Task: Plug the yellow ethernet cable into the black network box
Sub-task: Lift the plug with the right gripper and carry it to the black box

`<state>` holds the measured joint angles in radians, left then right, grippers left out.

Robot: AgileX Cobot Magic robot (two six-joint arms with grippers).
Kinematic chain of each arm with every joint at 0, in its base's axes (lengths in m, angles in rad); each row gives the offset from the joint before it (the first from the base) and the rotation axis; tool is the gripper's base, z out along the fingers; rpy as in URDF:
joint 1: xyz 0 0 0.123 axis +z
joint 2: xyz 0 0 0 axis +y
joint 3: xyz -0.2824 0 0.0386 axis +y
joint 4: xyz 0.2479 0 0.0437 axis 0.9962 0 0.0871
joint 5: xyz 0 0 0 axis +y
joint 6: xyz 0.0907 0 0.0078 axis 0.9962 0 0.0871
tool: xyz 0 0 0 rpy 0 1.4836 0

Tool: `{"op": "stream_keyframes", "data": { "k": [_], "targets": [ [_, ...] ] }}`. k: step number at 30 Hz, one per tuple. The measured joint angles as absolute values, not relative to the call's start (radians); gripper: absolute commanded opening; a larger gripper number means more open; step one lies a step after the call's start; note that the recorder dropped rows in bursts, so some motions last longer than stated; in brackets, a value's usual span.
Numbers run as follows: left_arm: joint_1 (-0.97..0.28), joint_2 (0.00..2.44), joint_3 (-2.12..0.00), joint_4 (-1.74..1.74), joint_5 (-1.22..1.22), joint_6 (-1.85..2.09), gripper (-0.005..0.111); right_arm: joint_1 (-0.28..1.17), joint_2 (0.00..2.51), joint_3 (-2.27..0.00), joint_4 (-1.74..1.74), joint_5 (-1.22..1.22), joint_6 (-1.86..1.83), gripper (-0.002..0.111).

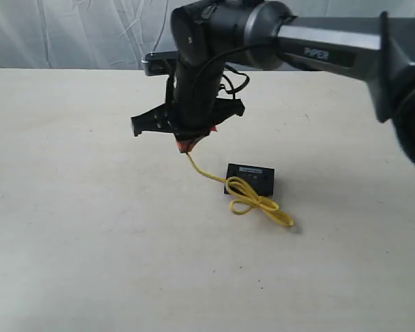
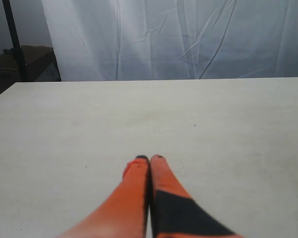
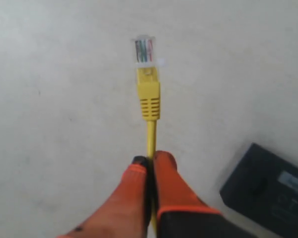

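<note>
The yellow ethernet cable (image 1: 252, 199) lies knotted in a loop on the table, just in front of the black network box (image 1: 252, 179). One end rises from the loop to my right gripper (image 1: 187, 146), which is shut on the cord above the table, left of the box. In the right wrist view the cord (image 3: 151, 136) sticks out past the orange fingertips (image 3: 165, 163) of my right gripper (image 3: 151, 159) and ends in a clear plug (image 3: 144, 51). A corner of the box (image 3: 268, 191) shows beside them. My left gripper (image 2: 149, 158) is shut on nothing over bare table.
A pale tabletop (image 1: 90, 228) fills the scene, with a white curtain (image 2: 179, 34) behind its far edge. The right arm (image 1: 318, 41) reaches in from the upper right. A dark stand (image 2: 15, 44) shows at the table's far corner in the left wrist view.
</note>
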<state>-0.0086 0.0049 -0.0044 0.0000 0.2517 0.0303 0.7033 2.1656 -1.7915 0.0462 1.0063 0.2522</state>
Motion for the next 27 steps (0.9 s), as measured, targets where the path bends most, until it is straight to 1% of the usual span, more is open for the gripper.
{"op": "stream_keyframes", "data": {
  "k": [3,4,6,10,17,19,20,25,27],
  "targets": [
    [-0.009,0.005,-0.004,0.000,0.252,0.030,0.000,0.667,2.081,-1.652,0.119,0.983,0.157,-0.001],
    [-0.009,0.005,-0.004,0.000,0.252,0.030,0.000,0.641,2.017,-1.531,0.143,0.940,0.118,-0.001],
    [-0.009,0.005,-0.004,0.000,0.252,0.030,0.000,0.616,1.958,-1.410,0.147,0.885,0.099,-0.001],
    [-0.009,0.005,-0.004,0.000,0.252,0.030,0.000,0.577,1.871,-1.238,0.137,0.819,0.088,-0.001],
    [-0.009,0.005,-0.004,-0.011,0.217,0.030,0.000,0.564,1.796,-1.055,0.069,0.782,0.082,-0.001],
    [-0.009,0.005,-0.004,-0.024,0.146,0.030,0.000,0.564,1.796,-1.006,0.069,0.743,0.082,-0.001],
    [-0.009,0.005,-0.004,-0.032,0.073,0.030,0.000,0.564,1.796,-0.980,0.069,0.713,0.082,-0.001],
    [-0.009,0.005,-0.004,-0.108,-0.170,0.030,0.000,0.564,1.796,-0.925,0.069,0.632,0.082,-0.001],
    [-0.009,0.005,-0.016,-0.152,-0.159,0.030,0.000,0.564,1.790,-0.921,0.069,0.624,0.082,-0.001]
  ]
}}
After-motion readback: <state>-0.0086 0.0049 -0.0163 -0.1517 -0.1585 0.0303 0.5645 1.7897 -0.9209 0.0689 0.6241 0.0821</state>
